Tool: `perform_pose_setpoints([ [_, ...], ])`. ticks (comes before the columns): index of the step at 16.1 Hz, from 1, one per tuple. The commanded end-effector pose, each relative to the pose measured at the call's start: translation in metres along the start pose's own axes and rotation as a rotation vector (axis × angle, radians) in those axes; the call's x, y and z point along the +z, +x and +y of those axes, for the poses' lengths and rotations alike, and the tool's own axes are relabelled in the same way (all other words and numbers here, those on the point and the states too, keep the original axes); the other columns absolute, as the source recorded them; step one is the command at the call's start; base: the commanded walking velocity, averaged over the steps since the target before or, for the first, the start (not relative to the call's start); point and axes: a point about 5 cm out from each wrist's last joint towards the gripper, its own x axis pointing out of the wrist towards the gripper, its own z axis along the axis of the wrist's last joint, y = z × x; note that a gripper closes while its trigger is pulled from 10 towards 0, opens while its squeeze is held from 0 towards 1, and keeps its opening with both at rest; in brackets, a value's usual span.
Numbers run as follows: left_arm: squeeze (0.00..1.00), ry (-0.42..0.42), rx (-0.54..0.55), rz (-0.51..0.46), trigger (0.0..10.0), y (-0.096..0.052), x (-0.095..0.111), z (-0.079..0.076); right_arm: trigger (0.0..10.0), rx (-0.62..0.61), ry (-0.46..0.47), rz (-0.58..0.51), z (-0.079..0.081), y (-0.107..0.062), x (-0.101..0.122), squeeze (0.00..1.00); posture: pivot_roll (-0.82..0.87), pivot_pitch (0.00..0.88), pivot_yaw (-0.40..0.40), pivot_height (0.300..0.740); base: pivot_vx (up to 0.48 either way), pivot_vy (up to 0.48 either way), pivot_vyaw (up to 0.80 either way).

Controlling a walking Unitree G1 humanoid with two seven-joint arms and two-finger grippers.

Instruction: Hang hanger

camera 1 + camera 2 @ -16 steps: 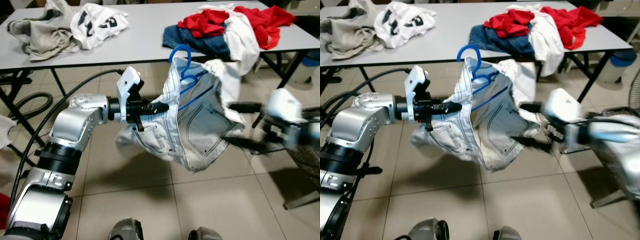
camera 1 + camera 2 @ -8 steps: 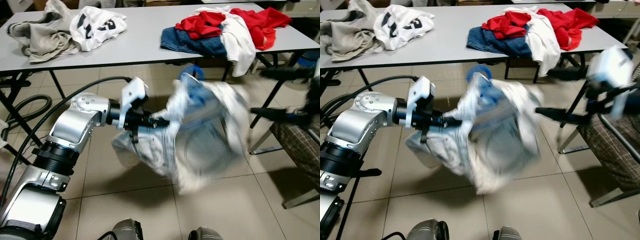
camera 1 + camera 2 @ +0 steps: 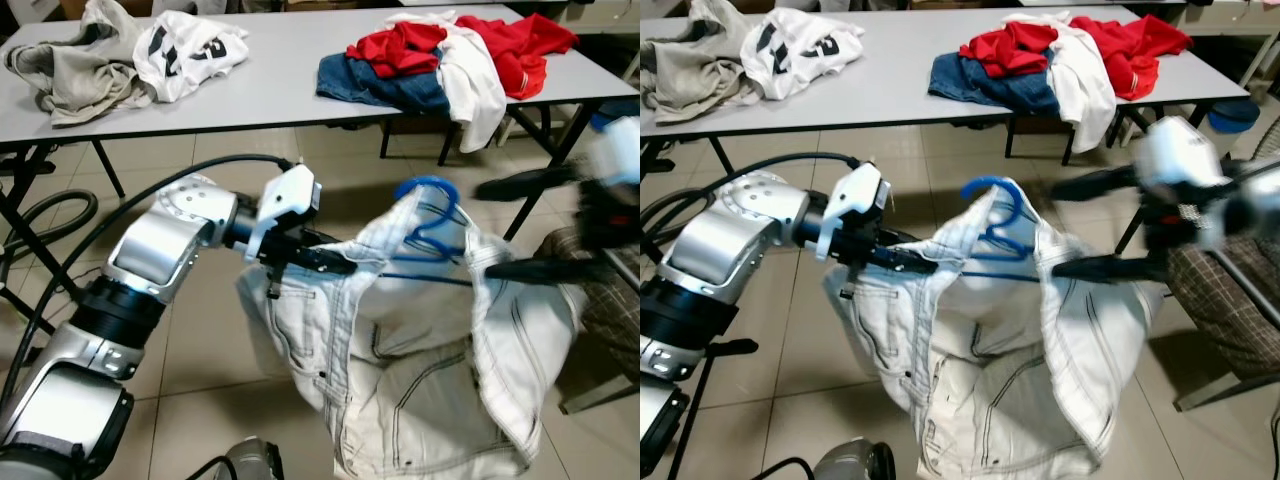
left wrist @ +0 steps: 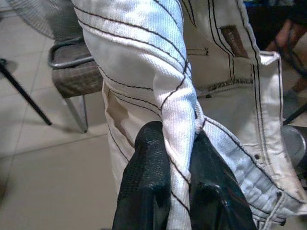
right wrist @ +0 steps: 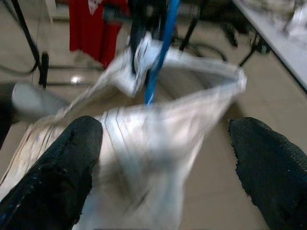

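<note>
White denim jeans (image 3: pixel 420 380) hang on a blue hanger (image 3: pixel 432 215) between the grippers. Left gripper (image 4: pixel 178 158) is clamped on the waistband seam; right gripper (image 5: pixel 163 158), fingers spread wide, hovers at the far side. Best kept level, waistband taut, so the hanger stays seated.

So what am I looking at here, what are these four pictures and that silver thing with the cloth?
It is a humanoid robot seen through its own cameras. Two pictures come from its head, looking down; the other two from its wrists, looking along each gripper's black fingers. The left gripper is pinched shut on white jeans, as its wrist view shows close up. A blue hanger sits in the waistband. The right gripper is open, one finger at the jeans' far side. Behind stands a grey table with piles of clothes: red, blue, white and grey.
</note>
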Motion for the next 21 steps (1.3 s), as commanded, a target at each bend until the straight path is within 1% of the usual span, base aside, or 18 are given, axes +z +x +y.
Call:
perform_pose_setpoints([
  [1, 0.0, 0.085, -0.01, -0.025, 0.0, 0.0, 0.02, 0.001, 10.0, -0.025, -0.019, 0.01, -0.006, 0.004, 0.003, 0.44, -0.18, 0.0, -0.014, 0.74, 0.0, 0.0, 0.0],
  [2, 0.0, 0.084, -0.018, -0.026, 0.0, 0.002, 0.021, 0.0, 10.0, -0.025, -0.024, -0.001, -0.008, 0.008, 0.004, 0.0, -0.17, 0.0, -0.015, 0.74, 0.0, 0.0, 0.0],
  [6, 0.0, 0.066, -0.013, -0.045, 0.0, 0.004, 0.023, 0.001, 10.0, -0.012, -0.033, -0.024, -0.009, 0.02, 0.005, 0.0, -0.17, 0.0, -0.022, 0.74, 0.0, 0.0, 0.0],
  [7, 0.0, 0.062, -0.009, -0.042, 0.0, 0.004, 0.022, 0.002, 8.7, -0.013, -0.033, -0.037, -0.009, 0.025, 0.005, 0.0, -0.17, 0.0, -0.023, 0.74, 0.0, 0.0, 0.0],
  [8, 0.0, 0.041, -0.004, -0.048, 0.0, 0.004, 0.021, 0.002, 6.7, -0.013, -0.03, -0.052, -0.009, 0.031, 0.006, 0.0, -0.16, 0.0, -0.022, 0.74, 0.0, 0.0, 0.0],
  [9, 0.0, 0.019, -0.001, -0.051, 0.0, 0.004, 0.019, 0.002, 2.9, -0.013, -0.035, -0.058, -0.008, 0.036, 0.007, 0.0, -0.16, 0.0, -0.022, 0.74, 0.0, 0.0, 0.0],
  [10, 0.0, -0.008, 0.009, -0.056, 0.0, 0.004, 0.017, 0.003, 2.4, -0.015, -0.041, -0.06, -0.008, 0.04, 0.007, 0.0, -0.16, 0.0, -0.02, 0.74, 0.0, 0.0, 0.0],
  [11, 0.0, -0.025, 0.024, -0.055, 0.0, 0.004, 0.016, 0.005, 0.0, -0.016, -0.046, -0.067, -0.007, 0.043, 0.008, 0.0, -0.16, 0.0, -0.018, 0.74, 0.0, 0.0, 0.0],
  [13, 0.0, -0.053, 0.049, -0.047, 0.0, 0.002, 0.013, 0.007, 0.0, -0.021, -0.042, -0.078, -0.007, 0.048, 0.008, 0.0, -0.16, 0.0, -0.016, 0.74, 0.0, 0.0, 0.0],
  [15, 0.0, -0.064, 0.063, -0.047, 0.0, 0.001, 0.013, 0.009, 0.0, -0.015, -0.032, -0.088, -0.006, 0.05, 0.008, 0.0, -0.16, 0.0, -0.013, 0.74, 0.0, 0.0, 0.0],
  [19, 0.0, -0.079, 0.097, -0.066, 0.0, 0.0, 0.014, 0.014, 0.0, -0.001, 0.004, -0.08, -0.002, 0.049, 0.003, 0.0, -0.17, 0.0, -0.009, 0.74, 0.0, 0.0, 0.0],
  [21, 0.0, -0.073, 0.092, -0.085, 0.0, -0.001, 0.017, 0.013, 0.0, -0.013, 0.044, -0.065, -0.001, 0.047, -0.003, 0.0, -0.17, 0.0, -0.006, 0.74, 0.0, 0.0, 0.0],
])
